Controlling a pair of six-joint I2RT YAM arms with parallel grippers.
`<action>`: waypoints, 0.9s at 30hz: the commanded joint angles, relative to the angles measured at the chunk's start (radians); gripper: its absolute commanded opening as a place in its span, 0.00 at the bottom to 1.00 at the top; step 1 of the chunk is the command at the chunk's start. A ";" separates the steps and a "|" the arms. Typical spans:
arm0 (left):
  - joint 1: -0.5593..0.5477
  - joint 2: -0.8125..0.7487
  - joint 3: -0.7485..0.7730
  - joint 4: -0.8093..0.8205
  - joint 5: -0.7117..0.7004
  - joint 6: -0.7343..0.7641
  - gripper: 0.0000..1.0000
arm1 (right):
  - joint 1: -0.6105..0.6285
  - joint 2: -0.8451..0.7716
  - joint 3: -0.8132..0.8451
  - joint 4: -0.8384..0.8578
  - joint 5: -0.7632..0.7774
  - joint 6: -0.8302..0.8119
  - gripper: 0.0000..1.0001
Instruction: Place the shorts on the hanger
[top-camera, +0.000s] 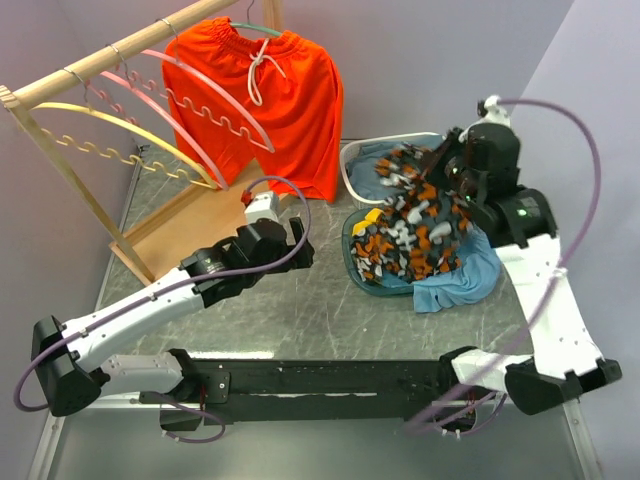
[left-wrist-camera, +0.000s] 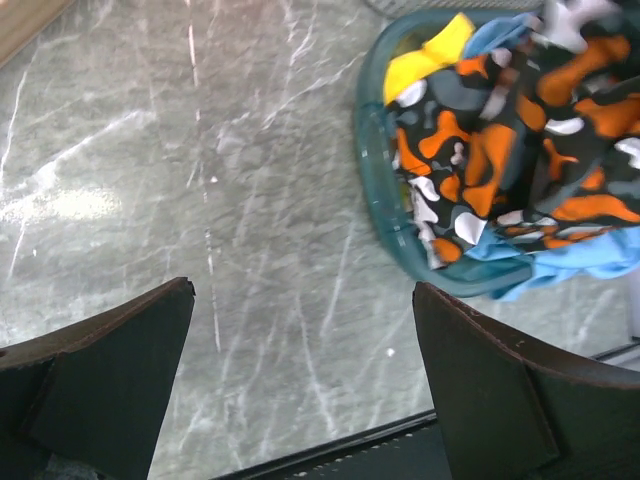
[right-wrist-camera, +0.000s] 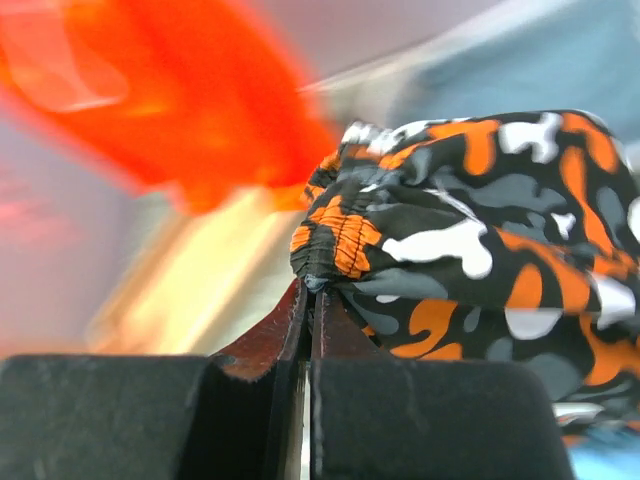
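Mostly draped in the teal tub (top-camera: 351, 255) over a blue cloth (top-camera: 462, 280) and a yellow item (top-camera: 372, 216), the shorts (top-camera: 415, 225) run lengthwise up toward the far right. There the right gripper (right-wrist-camera: 312, 300) pinches their elastic waistband. The left gripper (left-wrist-camera: 302, 290) hangs spread above the table (left-wrist-camera: 200, 180). The hanger (top-camera: 240, 100) hangs on the wooden rail (top-camera: 100, 65).

Bright, even light is cast from above. Glare is seen on the table (left-wrist-camera: 60, 205) ahead-left of the left pincer (left-wrist-camera: 300, 340). Beyond the right pincer (right-wrist-camera: 308, 300) everything is blurred; only the shorts (right-wrist-camera: 450, 250) at its tips are rendered sharply.
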 joint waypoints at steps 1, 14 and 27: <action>0.016 0.001 0.097 -0.084 0.010 -0.038 0.97 | 0.122 0.056 0.248 -0.160 -0.173 -0.020 0.00; 0.034 -0.251 0.027 -0.151 0.074 0.009 0.90 | 0.248 -0.122 -0.064 -0.153 -0.253 0.004 0.00; 0.022 -0.391 -0.311 0.039 0.222 -0.063 0.79 | 0.250 -0.145 -0.272 -0.129 -0.232 -0.029 0.00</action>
